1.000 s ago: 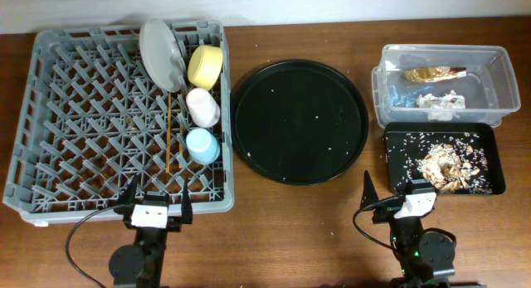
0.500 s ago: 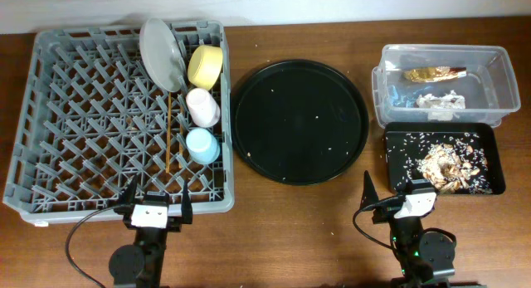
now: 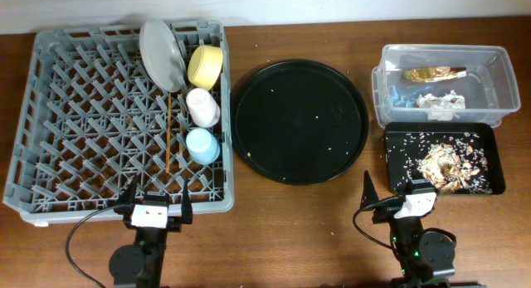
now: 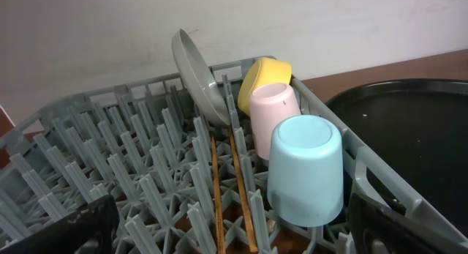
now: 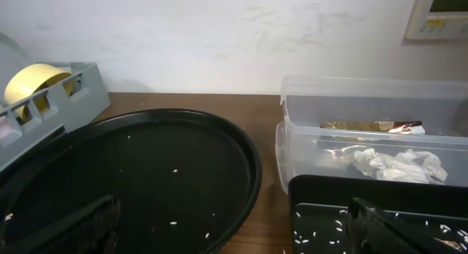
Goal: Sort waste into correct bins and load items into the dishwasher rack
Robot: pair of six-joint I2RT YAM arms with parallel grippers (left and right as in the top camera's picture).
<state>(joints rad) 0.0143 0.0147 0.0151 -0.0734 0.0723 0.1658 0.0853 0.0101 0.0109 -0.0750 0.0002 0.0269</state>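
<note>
The grey dishwasher rack point(image 3: 83, 122) holds the grey-green plate point(image 3: 160, 54) on edge, the yellow bowl point(image 3: 205, 65), the pink cup point(image 3: 202, 106), the blue cup point(image 3: 202, 145) and two chopsticks point(image 3: 169, 130). They also show in the left wrist view: plate point(image 4: 196, 78), bowl point(image 4: 262, 75), pink cup point(image 4: 275, 115), blue cup point(image 4: 306, 170), chopsticks point(image 4: 228, 188). The clear tub point(image 3: 489, 80) holds the wrapper point(image 3: 433, 74) and tissue point(image 3: 440, 100). The black rectangular tray point(image 3: 489, 147) holds food scraps point(image 3: 444, 165) with rice. My left gripper point(image 3: 153, 207) and right gripper point(image 3: 398, 197) are open and empty at the table's front.
A large round black tray point(image 3: 299, 120) with a few rice grains lies between the rack and the bins. It also shows in the right wrist view point(image 5: 146, 173), beside the tub point(image 5: 380, 144).
</note>
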